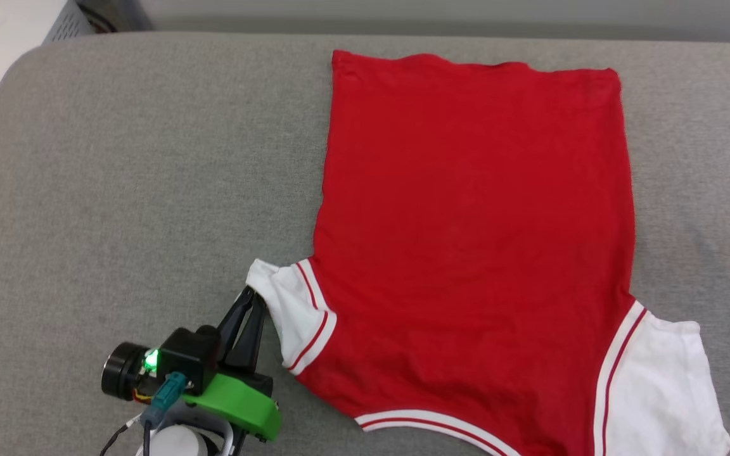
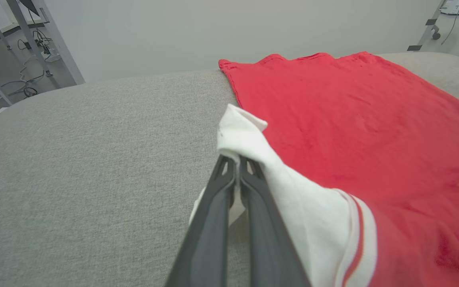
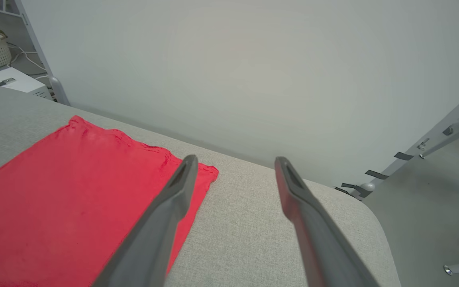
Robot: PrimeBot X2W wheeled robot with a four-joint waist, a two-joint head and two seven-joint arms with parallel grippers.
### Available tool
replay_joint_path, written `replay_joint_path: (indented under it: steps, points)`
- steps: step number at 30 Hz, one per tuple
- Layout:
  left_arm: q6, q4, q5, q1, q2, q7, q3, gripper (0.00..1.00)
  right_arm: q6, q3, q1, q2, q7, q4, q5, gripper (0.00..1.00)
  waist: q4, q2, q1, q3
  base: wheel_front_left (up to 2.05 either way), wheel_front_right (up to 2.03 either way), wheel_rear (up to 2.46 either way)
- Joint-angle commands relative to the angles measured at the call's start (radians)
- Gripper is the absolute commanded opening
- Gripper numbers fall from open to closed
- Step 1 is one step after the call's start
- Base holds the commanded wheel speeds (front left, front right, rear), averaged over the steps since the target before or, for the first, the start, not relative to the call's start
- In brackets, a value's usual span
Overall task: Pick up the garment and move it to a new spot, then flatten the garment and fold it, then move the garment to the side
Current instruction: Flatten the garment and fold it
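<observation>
Garment [image 1: 473, 240] lies flat, hem toward counter [image 1: 118, 190] far edge; your left jaws pinch white sleeve [image 1: 282, 304]; your right jaws spread, empty.

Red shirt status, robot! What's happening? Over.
Left gripper, jaws shut on garment by white sleeve. Right gripper, jaws open, empty. Rest spread flat on grey surface. Nothing in the way.

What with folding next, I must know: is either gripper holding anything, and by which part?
The left gripper pinches the garment by the edge of a white sleeve; the right gripper holds nothing.
</observation>
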Motion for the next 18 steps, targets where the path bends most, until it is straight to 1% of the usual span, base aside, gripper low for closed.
replay_joint_path:
  steps: [1,5,9,11,15,18]
  points:
    - [-0.005,-0.012,0.015,-0.025,-0.012,-0.006,0.006,0.00,-0.001,0.016,-0.076,-0.020,0.042,0.030,0.013,1.00,0.080,0.0000,0.0000,0.110,0.00,0.00,0.00]
    - [-0.015,-0.046,0.050,-0.066,-0.046,-0.006,0.013,0.00,-0.001,0.091,-0.275,-0.076,0.222,0.163,0.030,1.00,0.131,0.0000,0.0000,0.196,0.00,0.00,0.00]
    - [-0.035,-0.067,0.083,-0.100,-0.080,-0.006,0.014,0.00,-0.001,0.158,-0.415,-0.100,0.413,0.289,0.083,1.00,0.177,0.0000,0.0000,0.264,0.00,0.00,0.00]
    - [-0.047,-0.076,0.099,-0.115,-0.099,-0.006,0.014,0.00,-0.001,0.174,-0.471,-0.108,0.487,0.336,0.106,1.00,0.198,0.0000,0.0000,0.296,0.00,0.00,0.00]
    - [-0.064,-0.094,0.124,-0.134,-0.134,-0.006,0.026,0.00,-0.001,0.205,-0.557,-0.108,0.566,0.402,0.107,1.00,0.224,0.0000,0.0000,0.350,0.00,0.00,0.00]
    - [-0.078,-0.102,0.141,-0.141,-0.155,-0.006,0.036,0.00,-0.001,0.218,-0.603,-0.101,0.586,0.439,0.094,1.00,0.235,0.0000,0.0000,0.382,0.00,0.00,0.00]
